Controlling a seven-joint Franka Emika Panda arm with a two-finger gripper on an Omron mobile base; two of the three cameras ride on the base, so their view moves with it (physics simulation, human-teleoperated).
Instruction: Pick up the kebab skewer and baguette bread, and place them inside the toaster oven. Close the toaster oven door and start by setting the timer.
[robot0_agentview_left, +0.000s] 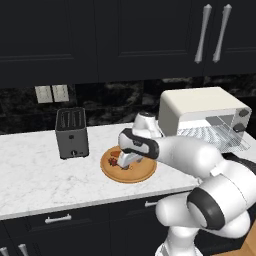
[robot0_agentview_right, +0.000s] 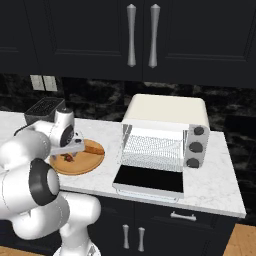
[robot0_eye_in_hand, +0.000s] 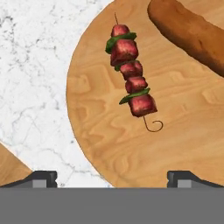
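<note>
Skewer first: the kebab skewer (robot0_eye_in_hand: 130, 76) is a thin stick threaded with dark red meat chunks and slips of green, a small hooked curl at one end, lying flat on the round wooden board (robot0_eye_in_hand: 109, 144). Beside it, apart from it, lies the baguette bread (robot0_eye_in_hand: 188, 35), a smooth orange-brown loaf that runs out of my hand view at the upper corner. My pincer (robot0_eye_in_hand: 112, 177) hangs above the board with its tips spread as wide as they go and nothing between them; the skewer sits ahead of the tips, untouched.

From the base, the board (robot0_agentview_right: 85, 165) rests on the white marble counter (robot0_agentview_left: 35, 175), between the black slot toaster (robot0_agentview_left: 71, 132) and the toaster oven (robot0_agentview_right: 167, 132). The toaster oven door (robot0_agentview_right: 149, 181) is folded down flat, overhanging the counter's front edge, and the wire rack (robot0_agentview_right: 152, 147) inside is bare. Open marble lies between board and oven. The board's rim nearest my tips curves across the hand view, with marble beyond it.
</note>
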